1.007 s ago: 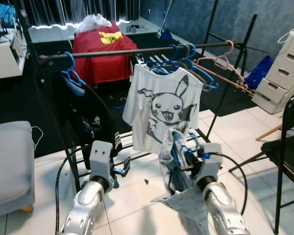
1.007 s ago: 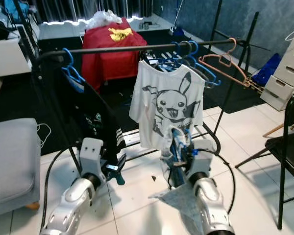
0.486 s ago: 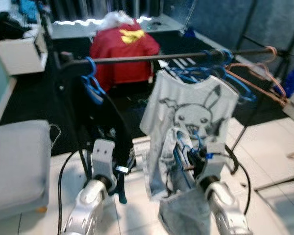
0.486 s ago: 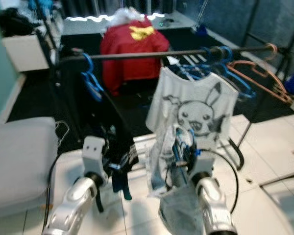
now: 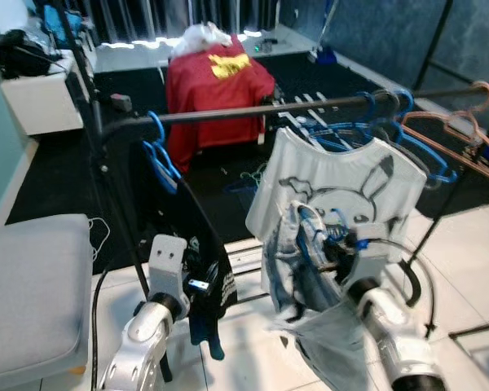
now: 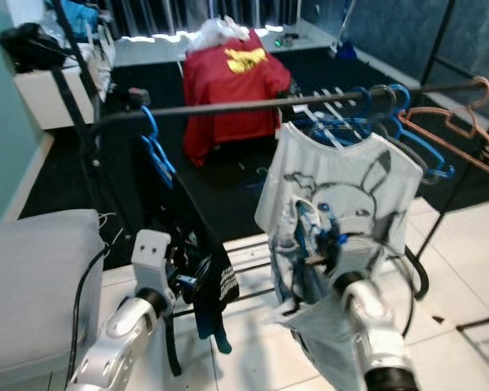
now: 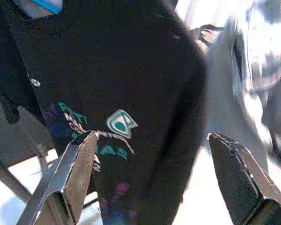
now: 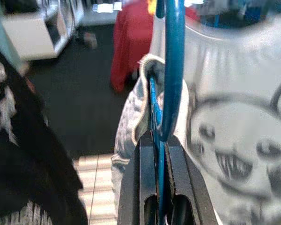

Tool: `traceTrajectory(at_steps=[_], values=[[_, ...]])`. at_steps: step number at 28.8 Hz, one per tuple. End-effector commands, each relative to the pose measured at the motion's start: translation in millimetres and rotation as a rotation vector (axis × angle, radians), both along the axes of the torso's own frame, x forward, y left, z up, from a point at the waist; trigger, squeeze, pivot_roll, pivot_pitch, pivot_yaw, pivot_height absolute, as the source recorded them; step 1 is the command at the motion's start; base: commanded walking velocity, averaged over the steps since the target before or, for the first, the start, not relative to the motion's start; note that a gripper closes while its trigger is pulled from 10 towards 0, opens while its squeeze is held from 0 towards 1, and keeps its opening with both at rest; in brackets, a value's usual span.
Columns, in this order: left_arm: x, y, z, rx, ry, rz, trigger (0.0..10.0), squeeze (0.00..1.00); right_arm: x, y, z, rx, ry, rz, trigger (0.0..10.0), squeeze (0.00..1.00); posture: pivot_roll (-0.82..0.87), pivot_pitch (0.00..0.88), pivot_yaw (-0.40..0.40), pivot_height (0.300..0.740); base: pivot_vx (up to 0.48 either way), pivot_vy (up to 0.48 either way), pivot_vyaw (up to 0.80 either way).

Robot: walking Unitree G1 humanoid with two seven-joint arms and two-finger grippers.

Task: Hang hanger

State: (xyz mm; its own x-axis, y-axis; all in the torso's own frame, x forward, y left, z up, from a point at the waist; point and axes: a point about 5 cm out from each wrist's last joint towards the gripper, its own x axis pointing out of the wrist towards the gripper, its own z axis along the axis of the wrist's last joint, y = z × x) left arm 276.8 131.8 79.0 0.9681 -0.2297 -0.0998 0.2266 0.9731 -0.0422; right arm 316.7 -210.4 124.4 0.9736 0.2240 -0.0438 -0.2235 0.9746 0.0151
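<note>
right gripper (image 8: 158,154): you've got it clamped tight on the blue hanger (image 8: 171,70), a pale garment (image 5: 310,269) draped over it
blue hanger: held up in front of the white cartoon tee (image 5: 354,191), below the rail (image 5: 253,112), hook not on the rail
left gripper (image 7: 150,173): your fingers are spread wide, right by the black shirt (image 7: 117,84), not touching it
rail: also carries blue hangers (image 5: 159,151) and a copper hanger (image 5: 464,134)

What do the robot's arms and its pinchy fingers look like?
Both arms are shiny silver tubes ending in a pale boxy wrist block. A black cable loops beside each arm. The left gripper has two long, flat black fingers with slanted tips. The right gripper has the same black fingers, with a small blue part by its wrist.
</note>
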Motion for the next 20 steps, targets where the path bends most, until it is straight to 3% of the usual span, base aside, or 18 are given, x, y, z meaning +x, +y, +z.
traceTrajectory(at_steps=[1,2,3,5,6,7,9,20], values=[[-1.0,5.7,-3.5,0.017,0.013,0.011,10.0,0.00,4.4,6.8,16.4,0.020,-0.049,0.062,10.0,0.00,-0.01,0.008,-0.008,0.740,0.304,0.000,0.00],[-1.0,5.7,-3.5,0.017,0.013,0.011,10.0,0.00,4.4,6.8,16.4,0.020,-0.049,0.062,10.0,0.00,-0.01,0.008,-0.008,0.740,0.304,0.000,0.00],[-1.3,7.9,-4.2,0.022,0.015,0.014,10.0,0.00,8.3,7.7,34.7,0.022,-0.086,0.133,10.0,0.00,-0.01,0.005,-0.008,0.740,0.307,0.000,0.00],[-1.3,7.9,-4.2,0.022,0.015,0.014,10.0,0.00,8.3,7.7,34.7,0.022,-0.086,0.133,10.0,0.00,-0.01,0.005,-0.008,0.740,0.307,0.000,0.00],[-1.6,12.7,-5.6,0.032,0.018,0.022,10.0,0.00,10.5,14.4,55.5,0.015,-0.121,0.255,10.0,0.00,-0.01,0.000,-0.005,0.740,0.296,0.000,0.00],[-1.6,12.7,-5.6,0.032,0.018,0.022,10.0,0.00,10.5,14.4,55.5,0.015,-0.121,0.255,10.0,0.00,-0.01,0.000,-0.005,0.740,0.296,0.000,0.00],[-2.2,20.6,-8.5,0.046,0.028,0.035,10.0,0.00,11.9,25.8,78.5,0.008,-0.152,0.413,10.0,0.00,-0.01,0.000,-0.002,0.740,0.291,0.000,0.00],[-1.1,28.5,-10.2,0.060,0.035,0.047,10.0,0.00,22.4,36.9,100.8,0.003,-0.154,0.528,10.0,0.00,-0.01,0.000,0.003,0.740,0.282,0.000,0.00]])
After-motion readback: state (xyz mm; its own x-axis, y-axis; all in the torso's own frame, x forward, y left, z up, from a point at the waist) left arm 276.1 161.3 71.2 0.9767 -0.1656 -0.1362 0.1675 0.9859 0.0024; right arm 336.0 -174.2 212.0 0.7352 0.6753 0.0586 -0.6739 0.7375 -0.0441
